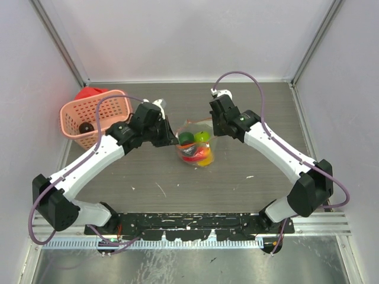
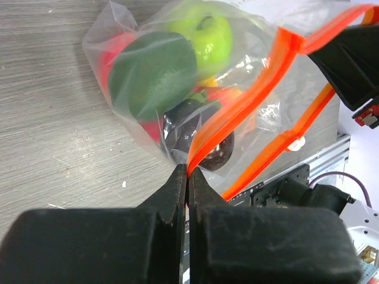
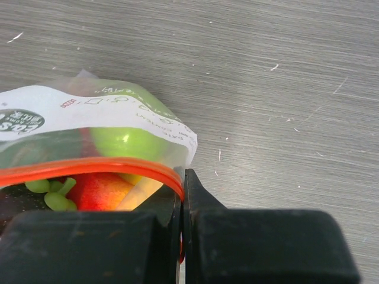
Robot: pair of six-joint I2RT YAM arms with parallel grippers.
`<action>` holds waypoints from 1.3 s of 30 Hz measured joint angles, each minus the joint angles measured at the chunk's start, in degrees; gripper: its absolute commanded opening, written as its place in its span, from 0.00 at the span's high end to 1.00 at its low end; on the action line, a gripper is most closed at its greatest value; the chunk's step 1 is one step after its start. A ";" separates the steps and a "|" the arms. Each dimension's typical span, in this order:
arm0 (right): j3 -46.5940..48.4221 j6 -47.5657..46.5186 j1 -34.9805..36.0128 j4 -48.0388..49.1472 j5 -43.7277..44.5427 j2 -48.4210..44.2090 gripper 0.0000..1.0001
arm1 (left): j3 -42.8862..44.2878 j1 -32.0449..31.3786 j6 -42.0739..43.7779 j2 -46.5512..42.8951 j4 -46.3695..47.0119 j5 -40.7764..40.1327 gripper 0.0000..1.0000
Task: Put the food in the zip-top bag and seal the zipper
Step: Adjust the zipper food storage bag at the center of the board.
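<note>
Up close, the left gripper (image 2: 188,177) is clenched hard on one end of the zipper (image 2: 259,102), jaws pressed together with only the orange strip between them. From there the strip climbs toward two o'clock, where the right gripper (image 3: 182,195) has the far end nipped just as tight, no gap showing. Between them sits the bag (image 1: 195,148), mid-table (image 1: 249,171), with the left gripper at its nine o'clock and the right at about one. I can't tell whether its bottom rests on the wood or hangs clear. The food (image 2: 154,77) is inside: a dark green round piece, a lime-green one, and red, yellow and near-black bits pressing the film out. That film looks thin, crinkly and slippery, floppy under even these light toys, so I'd say the stiffer strip is the right place to hold, and that's where both grips are. Grab the plastic instead and it would likely slide or stretch. A second orange strip runs apart from the pinched one, at four o'clock of it, so the mouth looks unsealed to me. Off at ten o'clock, well apart, stands the pink basket (image 1: 95,118).
</note>
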 measured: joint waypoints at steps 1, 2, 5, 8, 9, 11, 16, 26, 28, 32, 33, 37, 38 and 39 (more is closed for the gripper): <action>0.15 0.02 0.00 -0.07 -0.50 -0.11 0.99 | 0.00 -0.09 0.09 -0.02 -0.02 0.22 1.00; 0.28 0.04 0.00 -0.07 -1.03 -0.11 1.00 | 0.04 -0.20 0.22 -0.02 -0.02 0.66 1.00; 0.37 0.07 0.04 -0.02 -2.80 -0.11 1.00 | 0.70 -0.22 0.57 0.02 -0.52 2.12 1.00; 0.37 0.26 0.04 0.22 -4.72 -0.11 0.99 | 2.99 -0.22 0.57 0.09 -0.59 4.59 1.00; 0.37 0.31 0.04 0.26 -5.31 -0.11 0.99 | 3.80 -0.22 0.46 0.11 -0.48 5.42 1.00; 0.48 0.33 0.04 0.31 -6.38 -0.11 0.99 | 5.14 -0.24 -0.04 0.11 -0.20 7.23 1.00; 1.25 0.46 0.04 0.26 -7.72 -0.55 0.99 | 6.14 -0.24 -0.17 0.11 -0.44 8.41 1.00; 1.60 0.50 0.04 0.44 -7.45 -3.74 0.99 | 6.14 -0.28 1.36 0.61 -3.65 5.60 0.94; 1.57 0.50 0.04 0.44 -6.71 -3.76 0.99 | 6.14 -0.28 1.57 0.68 -4.09 5.16 0.89; 1.53 0.44 0.04 0.39 -5.66 -3.76 0.99 | 6.91 -0.26 2.38 0.68 -4.83 4.09 0.77; 1.53 0.37 0.04 0.39 -5.44 -3.76 0.99 | 7.19 -0.24 2.56 0.66 -4.96 3.89 0.75; 1.53 0.11 0.04 0.42 -4.61 -3.76 0.99 | 8.11 0.04 2.82 0.66 -5.57 3.08 0.59; 1.49 0.02 0.04 0.52 -4.42 -3.74 0.99 | 8.39 0.26 2.89 0.66 -6.01 2.97 0.55; 1.42 -0.09 0.02 0.70 -4.26 -3.76 0.99 | 8.68 0.50 3.13 0.63 -6.47 2.62 0.51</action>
